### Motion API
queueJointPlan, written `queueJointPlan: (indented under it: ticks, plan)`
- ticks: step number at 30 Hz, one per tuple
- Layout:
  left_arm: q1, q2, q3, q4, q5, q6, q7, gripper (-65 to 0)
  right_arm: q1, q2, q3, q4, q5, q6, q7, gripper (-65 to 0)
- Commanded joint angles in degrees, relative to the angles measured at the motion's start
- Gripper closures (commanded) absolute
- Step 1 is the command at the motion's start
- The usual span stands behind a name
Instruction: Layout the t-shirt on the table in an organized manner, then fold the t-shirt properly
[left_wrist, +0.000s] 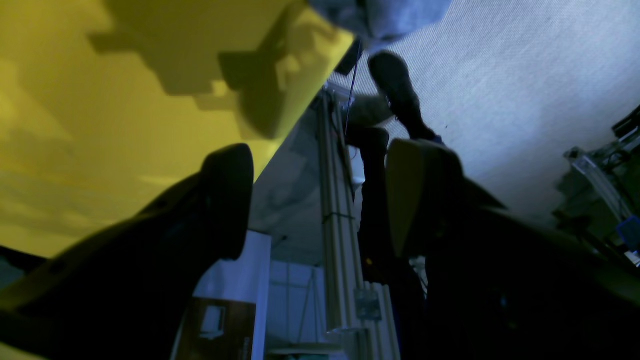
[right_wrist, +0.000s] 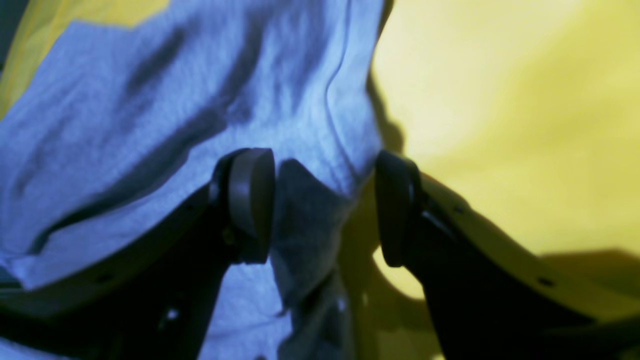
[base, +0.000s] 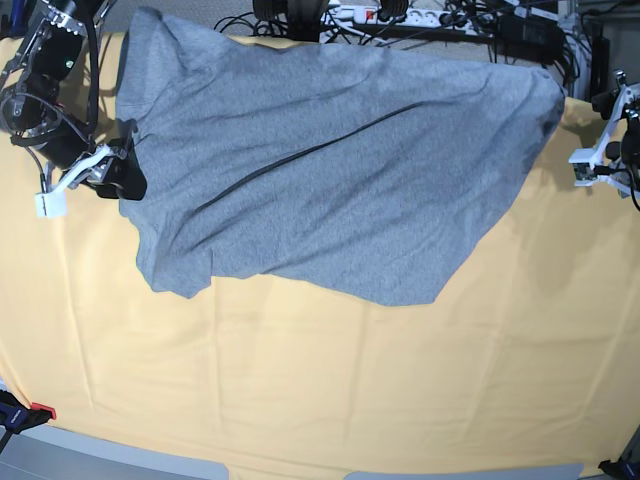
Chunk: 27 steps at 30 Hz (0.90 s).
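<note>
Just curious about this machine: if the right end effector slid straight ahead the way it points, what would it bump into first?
Probably the heather-grey cotton t-shirt: the open right end effector faces a fold of it lying on the yellow-orange cloth-covered table. Depth is unclear.

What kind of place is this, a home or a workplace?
Most likely a robotics lab or workshop. A cloth-draped table holds only a t-shirt, power strips and tangled cables crowd its far edge, and aluminium framing stands beside it.
</note>
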Motion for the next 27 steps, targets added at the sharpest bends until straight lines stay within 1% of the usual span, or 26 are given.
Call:
queueJointPlan:
  ticks: [1,3,7,9,10,13,16,17,20,23,24,25,27]
  plan:
    - [-0.8,-1.0,-0.9,0.3,0.8,0.5,0.5,-42.0,0.7,0.9,0.3,0.5,2.5,0.6,1.4,-34.3]
    - [-0.8,0.3,-0.9,0.3,1.5,1.4,0.5,-42.0,0.7,0.9,-0.1,0.4,2.5,1.1,1.4,-34.3]
    - [-2.3,4.5,-0.9,0.3,1.7,1.3,0.5,-42.0,0.8,0.9,-2.8,0.4,1.8,1.4,1.5,-34.3]
    - [-4.0,6.6,-0.9,0.2,1.5,1.3,0.5,-41.9,1.2,0.9,-5.0,0.4,-0.3,1.4,1.7,-33.4]
    - [-5.0,7.5,-0.9,0.2,1.6,1.3,0.5,-41.8,1.6,0.9,-6.1,0.4,-2.1,1.4,1.7,-30.4]
    - [-7.5,9.0,-0.9,0.3,1.6,1.3,0.5,-38.9,3.0,0.9,-8.3,0.4,-7.2,1.4,1.9,-18.3]
    - [-9.5,9.4,-0.9,0.2,2.1,1.4,0.5,-37.2,4.3,1.2,-8.4,0.4,-8.7,1.5,1.8,-2.8]
    - [-10.1,9.4,-0.9,0.2,2.0,1.3,0.5,-37.2,4.4,1.4,-8.4,0.6,-8.7,1.5,1.9,0.0]
    - [-12.3,9.4,-0.9,-0.4,2.1,1.3,0.5,-37.2,4.5,2.3,-8.4,3.2,-9.3,1.9,1.8,0.0]
    - [-14.3,9.5,-0.9,-1.6,2.1,1.3,-0.3,-37.2,4.4,2.9,-8.4,8.7,-12.4,1.9,0.0,0.0]
    - [-15.0,9.7,-0.9,-1.9,2.1,1.3,-0.3,-37.2,4.3,3.0,-8.4,10.9,-14.2,1.5,-0.3,0.0]
    - [-15.5,10.0,-0.9,-2.2,2.5,1.3,-0.3,-37.2,3.9,3.2,-8.4,13.0,-16.4,0.3,-0.2,0.0]
    - [-16.5,10.8,-0.9,-2.7,2.7,1.4,-0.3,-37.2,2.6,3.9,-8.4,16.8,-21.6,-1.7,1.4,0.0]
